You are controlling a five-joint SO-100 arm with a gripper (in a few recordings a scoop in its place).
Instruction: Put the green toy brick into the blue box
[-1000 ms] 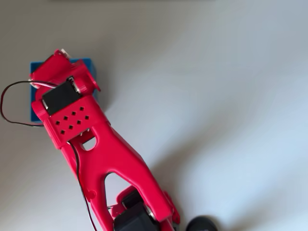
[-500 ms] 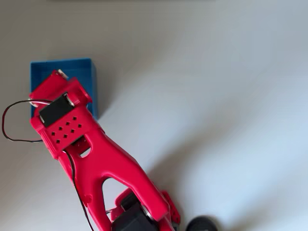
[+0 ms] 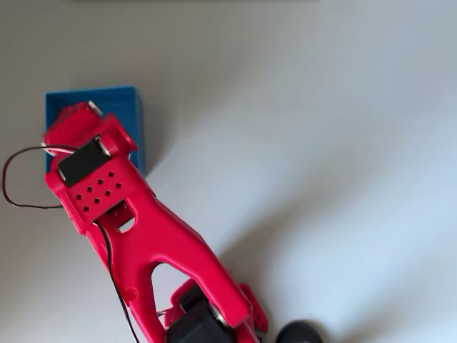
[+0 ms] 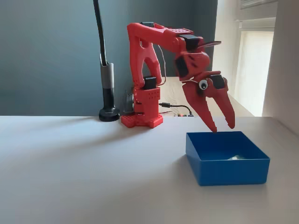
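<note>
Overhead view: red arm [image 3: 143,236] runs from the bottom edge up-left across the white table [image 3: 321,143], wrist and motor housing sitting over the blue box [image 3: 136,121]. Box is near the left edge of the picture; its top wall, right wall and a strip of floor along them are visible, the rest is under the arm. Gripper [image 3: 78,118] is seen from above over the box interior, fingertips hidden by its own body, so jaw state can't be read here. A black cable [image 3: 14,179] loops out to the left of the wrist, close to the picture's left edge. All table to the right of the box and arm is bare. A dark round object [image 3: 300,332] is cut off by the bottom edge, just right of the arm base.

Fixed view: gripper [image 4: 223,127] hangs tips-down above the back rim of the blue box [image 4: 229,165], jaws spread apart in a V, nothing between them, tips just above the rim and not touching it. Inside the box a small pale patch [image 4: 235,157] lies on the floor near the right wall; too washed out to say whether it's the green toy brick, so can't tell the brick's position. Box stands right of centre, well apart from the arm base [image 4: 142,119] at the back. A black lamp post [image 4: 107,88] stands just left of the base. Table in front of and left of the box is bare
</note>
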